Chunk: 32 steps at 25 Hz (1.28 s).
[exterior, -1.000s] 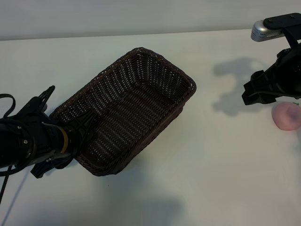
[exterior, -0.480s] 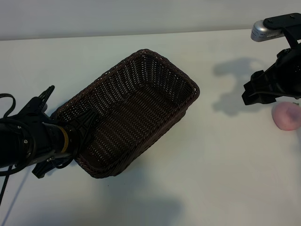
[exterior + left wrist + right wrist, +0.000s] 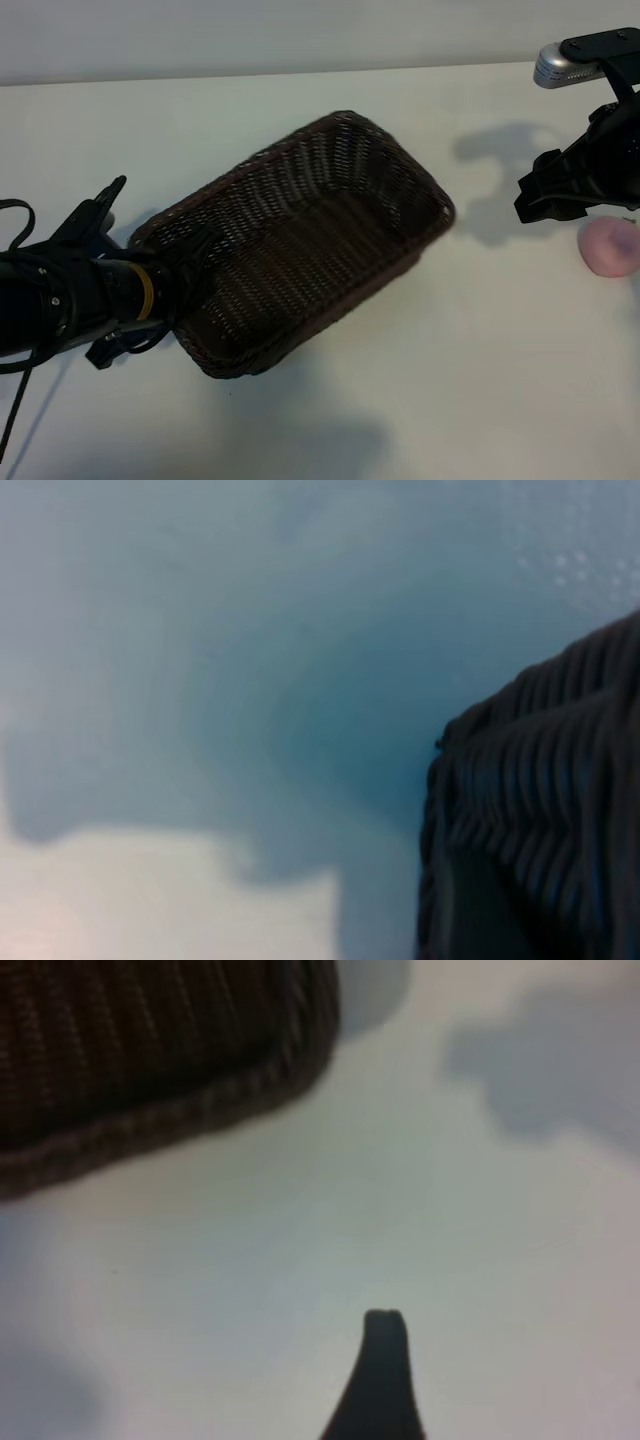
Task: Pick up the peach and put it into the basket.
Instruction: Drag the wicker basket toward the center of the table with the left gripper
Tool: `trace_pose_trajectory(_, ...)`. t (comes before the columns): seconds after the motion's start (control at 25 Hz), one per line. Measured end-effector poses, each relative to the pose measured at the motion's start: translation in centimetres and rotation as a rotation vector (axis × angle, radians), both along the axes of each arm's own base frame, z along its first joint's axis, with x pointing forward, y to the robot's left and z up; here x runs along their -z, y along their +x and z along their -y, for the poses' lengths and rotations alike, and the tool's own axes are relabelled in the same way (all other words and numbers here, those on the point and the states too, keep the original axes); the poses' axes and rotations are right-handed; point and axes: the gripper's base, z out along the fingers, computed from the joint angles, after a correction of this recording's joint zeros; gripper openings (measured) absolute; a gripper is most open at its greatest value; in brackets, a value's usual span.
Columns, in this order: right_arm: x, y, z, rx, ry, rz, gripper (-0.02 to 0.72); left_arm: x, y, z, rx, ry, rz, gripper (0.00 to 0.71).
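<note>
Left gripper (image 3: 185,275) — clamped on dark brown woven wicker basket (image 3: 330,200) rim | right gripper (image 3: 540,195) wide, empty, beside small pale pink peach (image 3: 610,246) | risk: basket slips — grip at one end only.

Black arms (image 3: 60,295) (one yellow-banded)

Exterior view: steeply from above, whole table (image 3: 480,400), basket (image 3: 300,250) centre-left. Left wrist view: very close, basket wall (image 3: 540,820) at lower right of frame, table behind. Right wrist view: close above table, basket corner (image 3: 150,1060) upper left. Shared by all: the basket.
</note>
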Motion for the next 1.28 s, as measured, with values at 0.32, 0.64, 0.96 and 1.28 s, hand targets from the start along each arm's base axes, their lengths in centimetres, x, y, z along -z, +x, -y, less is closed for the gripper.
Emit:
trace_pose_trajectory(0.32, 0.0, 0.0, 0.0, 0.0, 0.0, -0.001, 0.595, -0.2, 0.4, 0.4, 0.034, -0.072, 0.041, 0.346)
trace_pose_trajectory(0.64, 0.0, 0.0, 0.0, -0.001, -0.001, -0.003, 0.595, -1.4, 1.3, -0.3, 0.068, -0.141, 0.131, 0.343)
trace_pose_trajectory(0.96, 0.0, 0.0, 0.0, -0.002, -0.001, -0.003, 0.595, -3.2, 1.6, -1.6, 0.043, -0.165, 0.213, 0.343)
trace_pose_trajectory(1.28, 0.0, 0.0, 0.0, -0.002, -0.001, -0.004, 0.595, -4.1, 2.5, -2.2, 0.073, -0.161, 0.273, 0.343)
